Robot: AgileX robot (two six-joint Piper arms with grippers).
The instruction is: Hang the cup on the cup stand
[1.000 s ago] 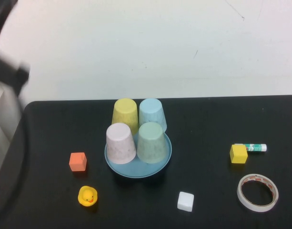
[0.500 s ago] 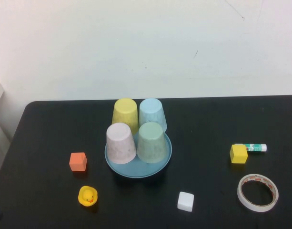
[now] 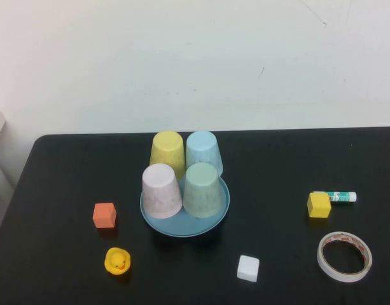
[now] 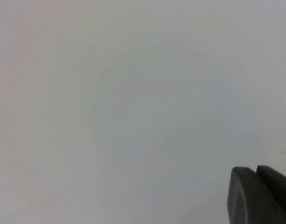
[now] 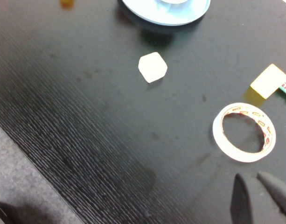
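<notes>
While both arms stayed back, your cup (image 3: 203,189) sat inverted on the cup stand (image 3: 182,227), mid-table. Your right gripper (image 5: 259,196), closed and empty, hovered near the table's front edge, well apart from it. Your left gripper (image 4: 261,196), closed too, faced the wall.

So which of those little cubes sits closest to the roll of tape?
The yellow cube, just beyond the tape roll near the glue stick. The white cube lies farther off toward the blue stand, and the orange cube farthest.

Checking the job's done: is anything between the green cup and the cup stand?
Nothing visible: the green cup sits upside down on the cup stand. Right gripper hangs shut near the tape roll; left gripper faces the wall, shut.
</notes>
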